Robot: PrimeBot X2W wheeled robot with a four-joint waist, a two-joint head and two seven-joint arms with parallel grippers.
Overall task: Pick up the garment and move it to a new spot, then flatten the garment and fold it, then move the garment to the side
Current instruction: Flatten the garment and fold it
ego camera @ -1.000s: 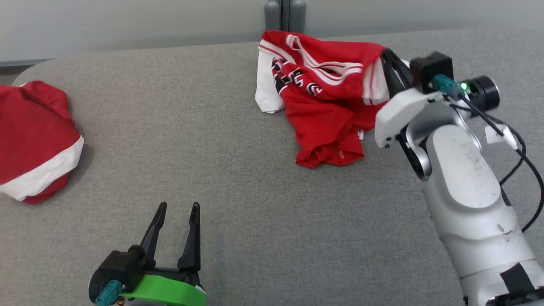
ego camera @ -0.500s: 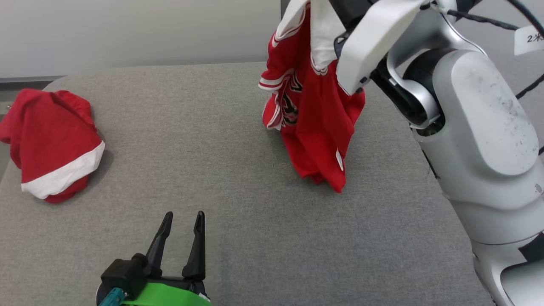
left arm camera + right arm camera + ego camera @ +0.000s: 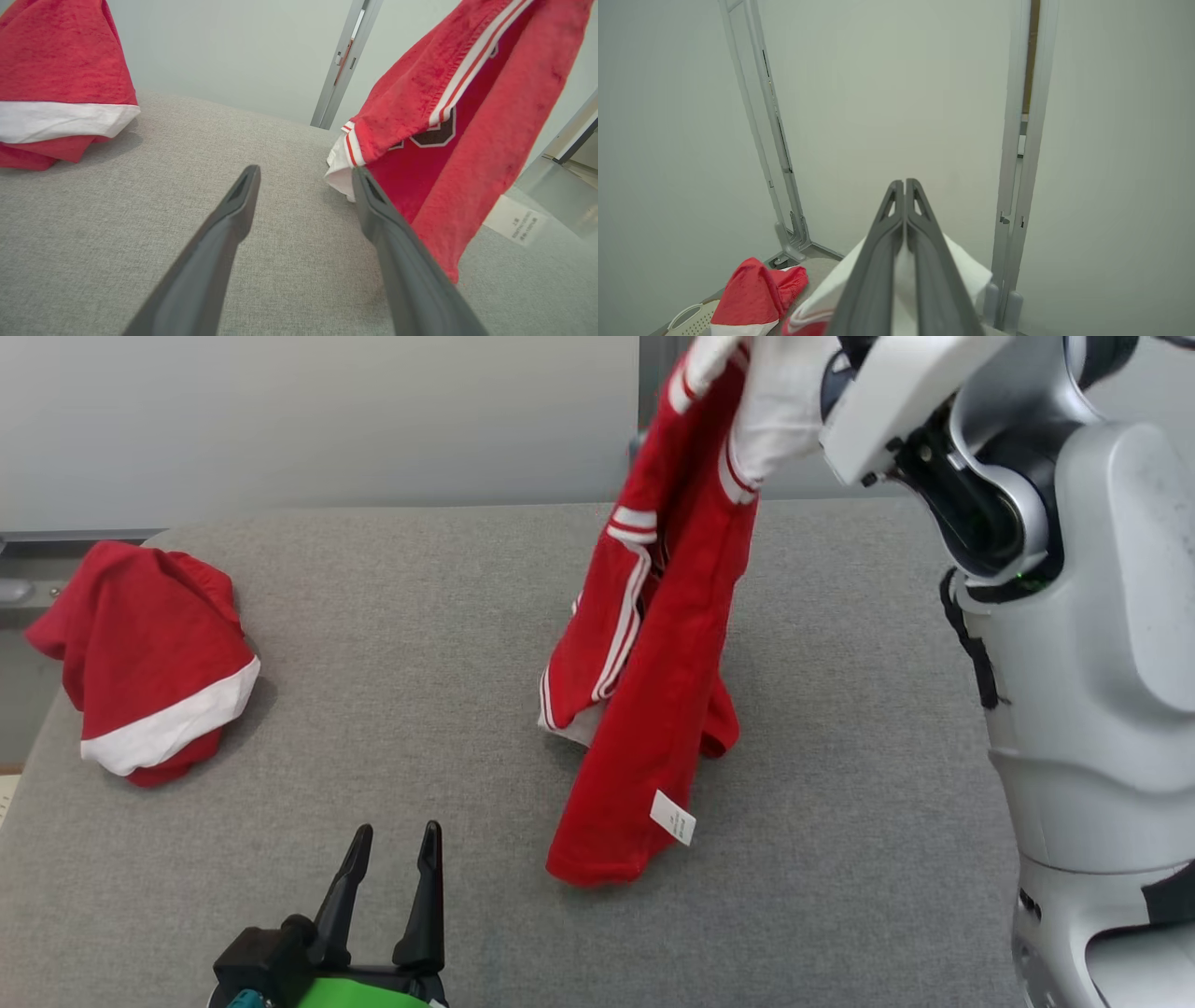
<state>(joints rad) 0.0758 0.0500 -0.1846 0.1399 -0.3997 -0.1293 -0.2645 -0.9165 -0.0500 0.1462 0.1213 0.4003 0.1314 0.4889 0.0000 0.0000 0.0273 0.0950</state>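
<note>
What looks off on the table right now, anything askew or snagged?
Nothing damaged. The jersey hangs twisted from the right gripper, pinched by a white part, its lower end seemingly resting on the table, care label showing. A second red garment lies crumpled at the table's left edge.

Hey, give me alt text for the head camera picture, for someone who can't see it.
A red sports jersey with white stripes hangs from the robot's raised pale right arm over a grey fabric-covered table. A crumpled red-and-white garment lies at the table's left edge; the open black left gripper sits at lower left.
</note>
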